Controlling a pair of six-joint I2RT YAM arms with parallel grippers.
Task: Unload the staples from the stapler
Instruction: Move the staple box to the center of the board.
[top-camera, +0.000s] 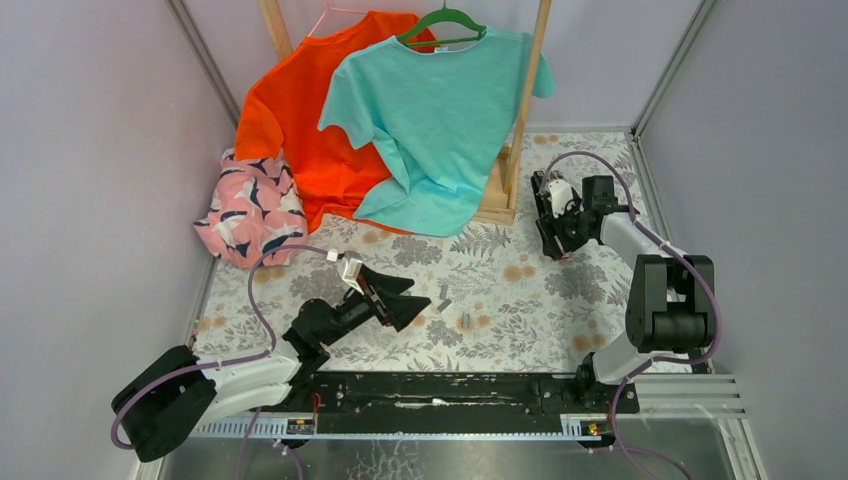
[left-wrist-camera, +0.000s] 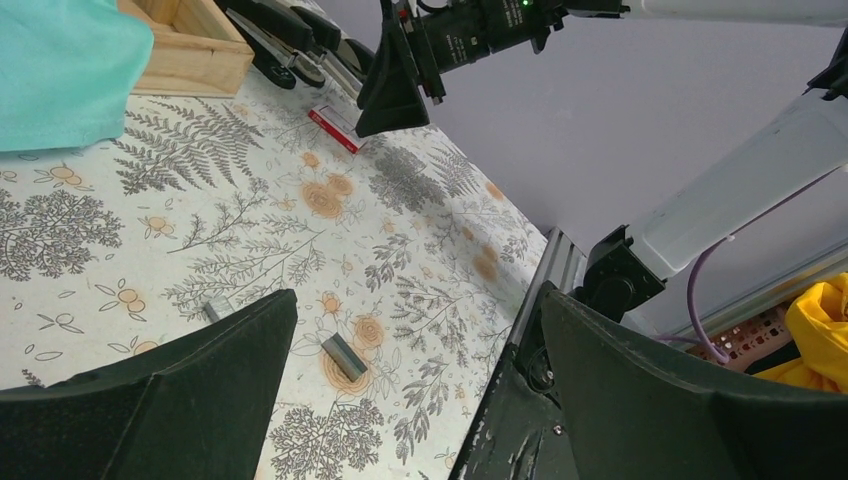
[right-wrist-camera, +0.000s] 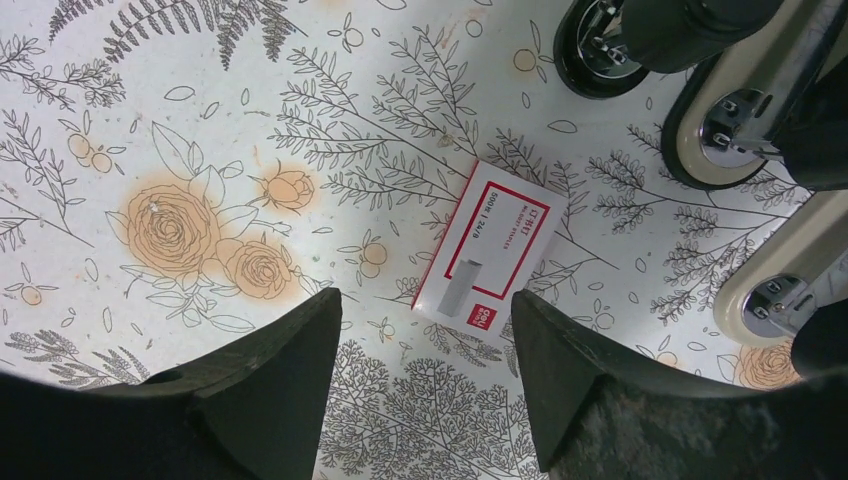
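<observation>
Three short silvery strips of staples (top-camera: 443, 295) (top-camera: 465, 320) lie on the floral cloth at the table's middle. In the left wrist view one strip (left-wrist-camera: 344, 357) lies below the gap of my left gripper (left-wrist-camera: 418, 300) and another beside its left finger. This gripper (top-camera: 420, 295) is open and empty. The stapler (left-wrist-camera: 290, 45), black with cream and metal parts, lies at the far right by the wooden base (left-wrist-camera: 190, 55). My right gripper (right-wrist-camera: 425, 300) hangs open beside the stapler (right-wrist-camera: 720, 130), holding nothing.
A small white-and-red box (right-wrist-camera: 492, 255) lies on the cloth just beyond the right fingertips. A wooden rack (top-camera: 520, 110) with an orange shirt (top-camera: 300, 130) and a teal shirt (top-camera: 440, 120) stands at the back. A pink patterned cloth (top-camera: 250, 210) lies at the back left.
</observation>
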